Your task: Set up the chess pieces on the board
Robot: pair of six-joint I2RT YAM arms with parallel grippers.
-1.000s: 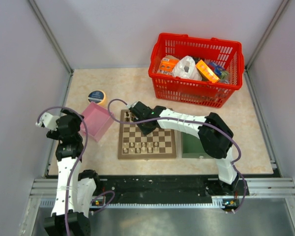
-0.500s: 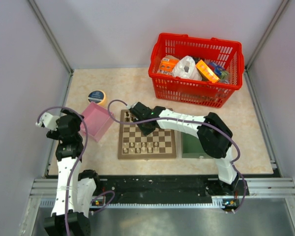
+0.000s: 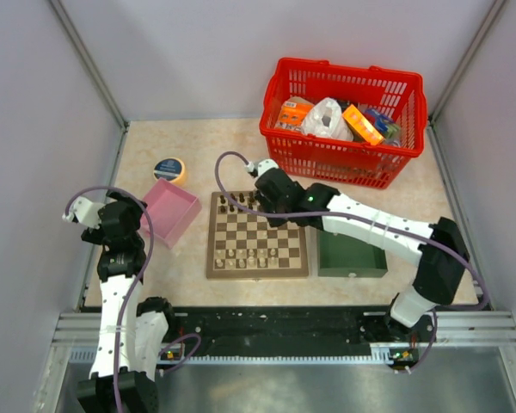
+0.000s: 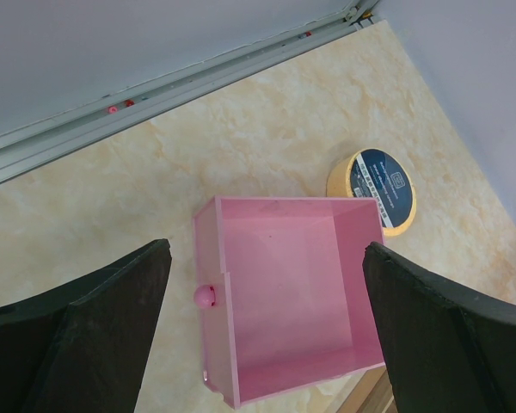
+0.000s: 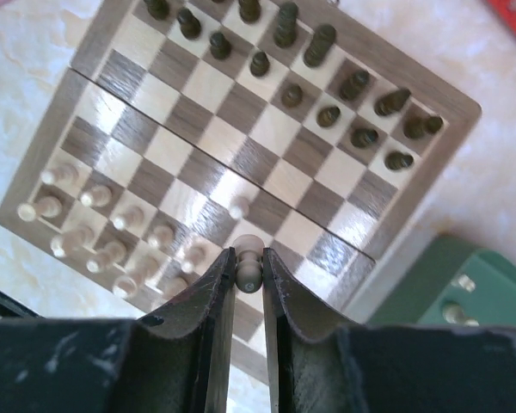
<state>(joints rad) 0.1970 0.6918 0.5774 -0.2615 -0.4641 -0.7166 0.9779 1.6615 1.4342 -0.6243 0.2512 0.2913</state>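
**Right gripper pinches a pale piece over the chessboard**

The right gripper (image 5: 248,256) has its jaws drawn almost together on a pale chess piece (image 5: 249,274), which sits upright between the two fingertips, over the chessboard (image 5: 267,163). The board lies on the table (image 3: 241,146) toward its near edge, between a pink box (image 3: 168,211) on the left and a green tray (image 3: 353,256) on the right. Dark pieces (image 5: 327,77) stand in two rows along the board's far edge. Pale pieces (image 5: 95,224) cluster along the near edge, and one pale pawn (image 5: 238,207) stands alone near mid-board.

The left gripper (image 4: 267,249) hangs to the left of the pink box with its jaws spread wide and nothing between them. A roll of tape (image 4: 374,185) lies just beyond the box. A filled red basket (image 3: 344,69) sits at the table's far right corner.
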